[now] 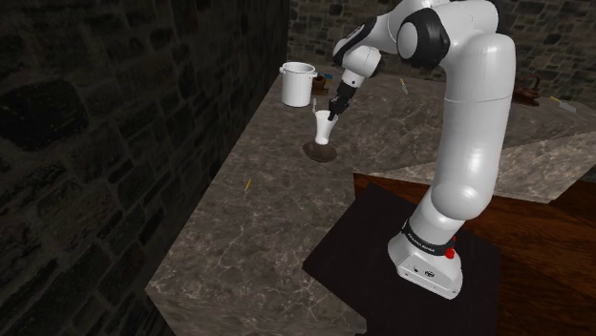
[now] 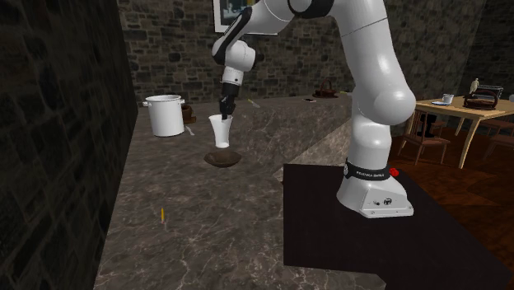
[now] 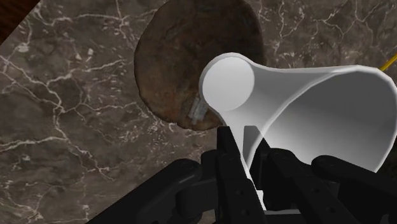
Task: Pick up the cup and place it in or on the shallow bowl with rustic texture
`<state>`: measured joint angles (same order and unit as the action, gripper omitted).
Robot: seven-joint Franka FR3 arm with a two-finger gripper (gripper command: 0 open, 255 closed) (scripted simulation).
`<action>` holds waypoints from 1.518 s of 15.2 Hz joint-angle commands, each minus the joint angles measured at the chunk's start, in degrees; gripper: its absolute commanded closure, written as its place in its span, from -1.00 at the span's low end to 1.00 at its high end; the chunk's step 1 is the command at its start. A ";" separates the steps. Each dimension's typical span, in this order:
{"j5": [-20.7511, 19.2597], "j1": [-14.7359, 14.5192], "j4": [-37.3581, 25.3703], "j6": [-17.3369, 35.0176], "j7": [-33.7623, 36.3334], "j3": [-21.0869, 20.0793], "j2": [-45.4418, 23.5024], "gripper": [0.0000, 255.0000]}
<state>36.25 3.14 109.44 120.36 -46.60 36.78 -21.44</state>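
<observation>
**White cup point(image 1: 326, 125) point(image 2: 220, 130) point(image 3: 305, 108) pinched at the rim, poised over the brown bowl point(image 1: 320, 150) point(image 2: 222, 158) point(image 3: 191, 57)**

Hangs upright, narrow base down and wide mouth up, directly over the shallow, rough-faced bowl and just above it. Cannot tell whether base and bowl touch.

Clamped by the black gripper point(image 1: 334, 110) point(image 2: 224, 107) point(image 3: 245, 143) on one side of the rim only. One finger inside the mouth, the other outside, thin wall squeezed between them. Sensible as a grasp: leaves the base free to land first and keeps the fingers well above the bowl.

Seen along the gripper, puts the round base over the bowl but toward one side of it, not the middle.

Underneath, dark veined marble counter point(image 1: 258, 220) point(image 2: 206, 239), with the bowl lying flat on it. Farther off, toward the shoulder view's left, a white pot point(image 1: 298, 83) point(image 2: 165, 115) standing apart from the bowl. Nearer on the counter, a small yellow stick point(image 1: 248, 180) point(image 2: 162, 215), well clear of both. At the shoulder view's near right, the dark stand point(image 1: 363, 258), with the white arm reaching far and left from it.

Looks like the carrying is done and the setting-down is in hand. Probably calls for a short, straight descent until the base sits, then letting go. Worth watching: tall, narrow-based, on a curved and uneven surface, so liable to tip if released off-centre or from any height.
</observation>
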 commanded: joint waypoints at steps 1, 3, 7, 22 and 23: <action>0.94 0.28 0.45 1.01 -0.87 -0.41 -0.90 1.00; 1.88 0.58 0.75 1.91 -1.71 -0.85 -1.86 1.00; 3.79 1.25 1.20 3.64 -3.39 -1.80 -3.85 1.00; 4.62 1.57 1.33 4.35 -4.11 -2.24 -4.73 -1.00; 3.45 1.45 1.08 3.18 -3.46 -1.53 -3.56 -1.00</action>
<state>40.31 4.50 110.93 124.33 -50.36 34.87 -25.46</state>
